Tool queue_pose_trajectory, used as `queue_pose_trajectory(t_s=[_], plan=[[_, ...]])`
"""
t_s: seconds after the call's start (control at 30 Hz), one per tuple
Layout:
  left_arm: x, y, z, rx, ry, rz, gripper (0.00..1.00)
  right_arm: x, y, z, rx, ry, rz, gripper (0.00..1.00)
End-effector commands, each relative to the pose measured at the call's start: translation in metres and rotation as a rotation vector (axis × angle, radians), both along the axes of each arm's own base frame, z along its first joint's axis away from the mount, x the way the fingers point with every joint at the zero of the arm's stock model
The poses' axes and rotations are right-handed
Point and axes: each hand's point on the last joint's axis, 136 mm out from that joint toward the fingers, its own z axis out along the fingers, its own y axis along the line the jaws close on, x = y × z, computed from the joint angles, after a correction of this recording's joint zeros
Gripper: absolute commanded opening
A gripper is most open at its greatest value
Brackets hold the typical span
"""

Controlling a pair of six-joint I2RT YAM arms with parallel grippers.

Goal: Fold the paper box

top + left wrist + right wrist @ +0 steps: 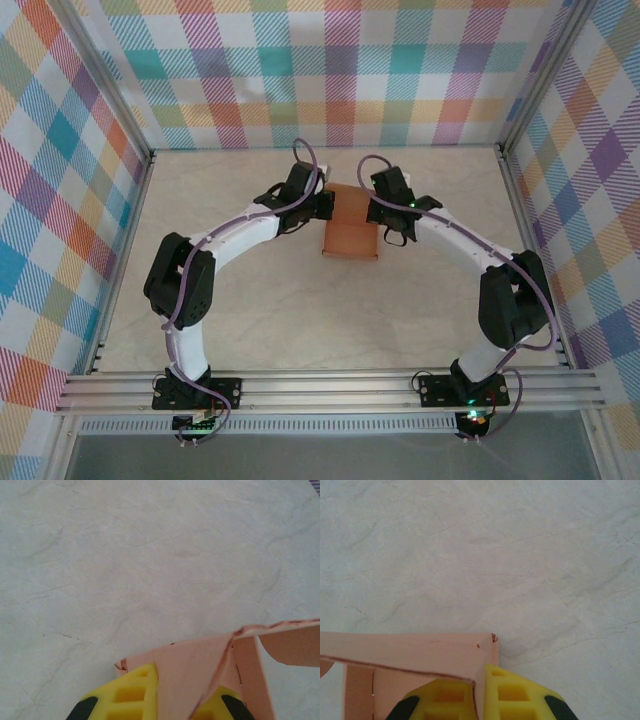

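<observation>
- We see the salmon-orange thin card paper box, partly folded with its walls raised, in the far half of the pale marbled tabletop, midway between the side edges.
- Our left gripper is clamped tight on one box wall, with a yellow finger on each side of it.
- Our right gripper is closed the same way, pinching the opposite wall.

I read paper box: thin matt card | table: smooth, marble-look | left gripper's fingers: yellow plastic
</observation>
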Motion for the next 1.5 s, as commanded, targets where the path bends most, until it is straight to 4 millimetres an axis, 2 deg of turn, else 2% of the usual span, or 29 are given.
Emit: queue_pose_trajectory(t_s=[0.0, 0.2, 0.37, 0.6, 0.73, 0.9, 1.0, 1.2, 1.4, 1.47], plan=[[-0.011, -0.025, 0.015, -0.077, -0.044, -0.039, 0.0, 0.006, 0.022, 0.016, 0.093, -0.099, 0.016, 0.0], [-0.018, -0.03, 0.002, -0.057, -0.049, -0.042, 0.0, -0.001, 0.016, 0.008, 0.088, -0.086, -0.026, 0.0], [-0.025, -0.028, -0.008, -0.061, -0.051, -0.029, 0.0, -0.009, 0.02, 0.002, 0.093, -0.105, -0.034, 0.0], [-0.035, -0.024, -0.013, -0.065, -0.08, -0.009, 0.0, -0.016, 0.031, 0.008, 0.078, -0.213, 0.05, 0.0], [-0.043, -0.023, -0.016, -0.062, -0.108, -0.001, 0.0, -0.025, 0.03, 0.007, 0.068, -0.252, 0.069, 0.0], [-0.051, -0.021, -0.021, -0.068, -0.123, 0.011, 0.0, -0.036, 0.034, -0.004, 0.081, -0.263, 0.099, 0.0], [-0.054, -0.021, -0.022, -0.063, -0.121, 0.009, 0.0, -0.039, 0.034, 0.004, 0.112, -0.259, 0.089, 0.0], [-0.056, -0.021, -0.019, -0.071, -0.128, 0.009, 0.0, -0.039, 0.026, 0.012, 0.08, -0.206, 0.031, 0.0], [-0.059, -0.02, -0.023, -0.067, -0.126, 0.006, 0.0, -0.039, 0.01, 0.004, 0.094, -0.13, -0.137, 0.0], [-0.06, -0.02, -0.022, -0.068, -0.127, 0.005, 0.0, -0.039, 0.011, 0.004, 0.104, -0.118, -0.157, 0.0]])
